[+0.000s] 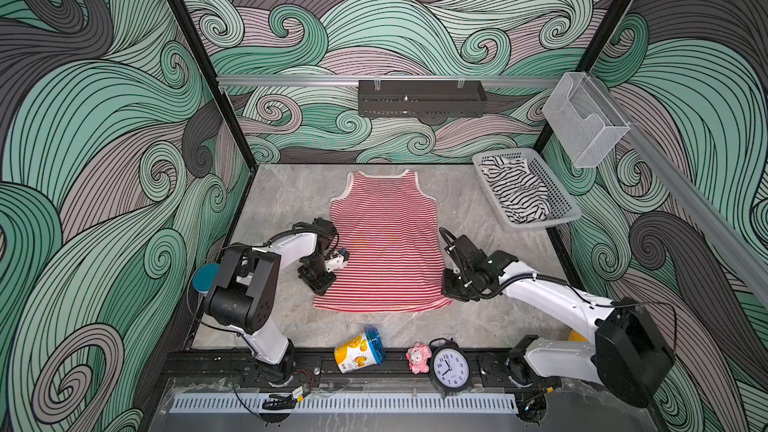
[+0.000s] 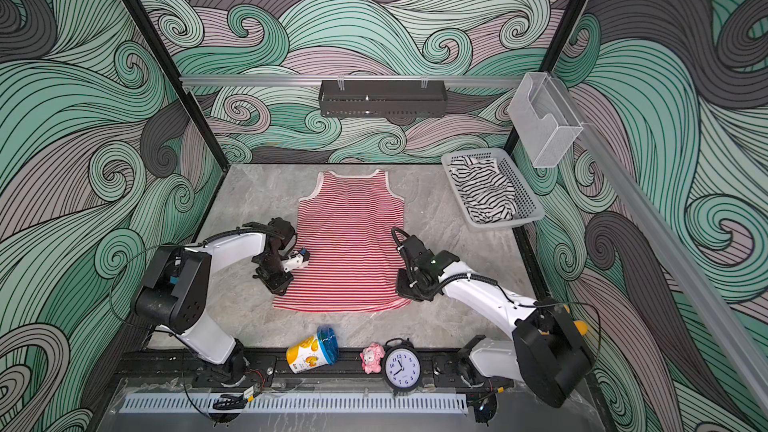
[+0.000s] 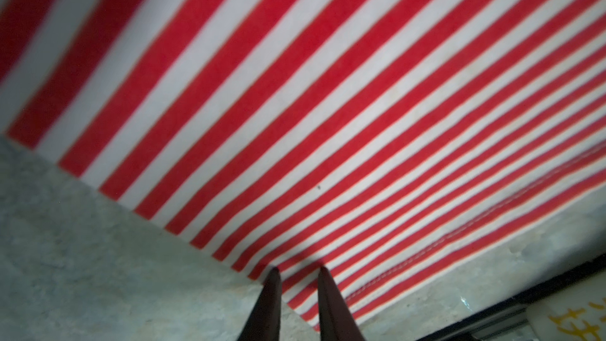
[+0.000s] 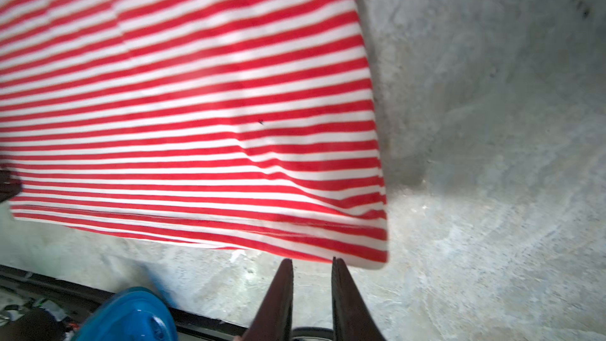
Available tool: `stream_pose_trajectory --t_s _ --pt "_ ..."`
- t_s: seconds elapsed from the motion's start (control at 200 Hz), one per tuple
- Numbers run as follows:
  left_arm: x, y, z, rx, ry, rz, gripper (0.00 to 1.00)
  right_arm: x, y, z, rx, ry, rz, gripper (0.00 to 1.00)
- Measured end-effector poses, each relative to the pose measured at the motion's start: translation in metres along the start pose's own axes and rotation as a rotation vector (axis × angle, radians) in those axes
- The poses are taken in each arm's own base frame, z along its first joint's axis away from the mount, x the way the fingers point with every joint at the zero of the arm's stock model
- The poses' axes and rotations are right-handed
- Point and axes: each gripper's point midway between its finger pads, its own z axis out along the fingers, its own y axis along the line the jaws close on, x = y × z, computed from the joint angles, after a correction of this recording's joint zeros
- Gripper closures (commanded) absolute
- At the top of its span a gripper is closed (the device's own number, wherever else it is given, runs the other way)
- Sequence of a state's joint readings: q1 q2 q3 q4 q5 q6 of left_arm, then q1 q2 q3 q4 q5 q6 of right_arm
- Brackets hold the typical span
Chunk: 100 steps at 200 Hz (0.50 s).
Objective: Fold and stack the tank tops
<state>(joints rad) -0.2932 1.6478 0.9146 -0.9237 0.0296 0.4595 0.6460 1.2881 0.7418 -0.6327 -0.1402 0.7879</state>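
The red top (image 1: 384, 243) lies flat and face up in the middle of the table (image 1: 291, 201), with its straps toward the far wall and its hem toward me. The black top (image 1: 515, 193) is crumpled in the basket (image 1: 544, 221) at the far right corner, not yet folded.

My left gripper (image 3: 297, 270) is low at the red top's left side edge, near the hem corner. Its jaws are parted only a narrow slit and nothing is between them. My right gripper (image 4: 311, 260) is at the right hem corner, with its tips just at the edge of the cloth. Its jaws show the same narrow gap and are also empty.

I judge the red top to be light, limp knit. It will sag from wherever I pinch it, stretch if I pull unevenly, and probably slide on the smooth table rather than stay put. It lies thin, in two layers, so a tip has to get under the edge and catch front and back together, or only the upper layer will lift.

The two hem corners look like the best holds, since the stitched hem is firmer than the body. Lifting both corners evenly should keep the fold square. The black top will need pulling out of the basket and spreading flat first.
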Motion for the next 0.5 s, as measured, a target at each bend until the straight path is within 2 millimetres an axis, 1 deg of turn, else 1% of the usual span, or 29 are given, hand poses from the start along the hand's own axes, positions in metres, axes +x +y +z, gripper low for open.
stream_pose_trajectory --t_s 0.095,0.155,0.235,0.335,0.395,0.501 --pt "-0.004 0.002 -0.007 -0.005 -0.008 0.000 0.75 -0.004 0.003 0.008 0.002 0.006 0.009 0.75" --pt "-0.014 0.006 -0.018 -0.020 -0.037 0.000 0.75 -0.003 0.002 0.018 0.015 0.026 0.022 0.75" --pt "-0.037 0.018 -0.041 -0.062 -0.113 -0.001 0.74 -0.001 -0.001 0.030 0.028 0.045 0.039 0.76" --pt "-0.069 0.037 -0.067 -0.121 -0.197 -0.016 0.74 0.002 -0.006 0.039 0.047 0.062 0.050 0.77" --pt "-0.089 0.048 -0.077 -0.153 -0.236 -0.029 0.74 0.004 -0.009 0.043 0.060 0.070 0.053 0.77" --pt "-0.123 0.070 -0.087 -0.200 -0.291 -0.062 0.74 0.004 -0.011 0.044 0.060 0.069 0.059 0.77"
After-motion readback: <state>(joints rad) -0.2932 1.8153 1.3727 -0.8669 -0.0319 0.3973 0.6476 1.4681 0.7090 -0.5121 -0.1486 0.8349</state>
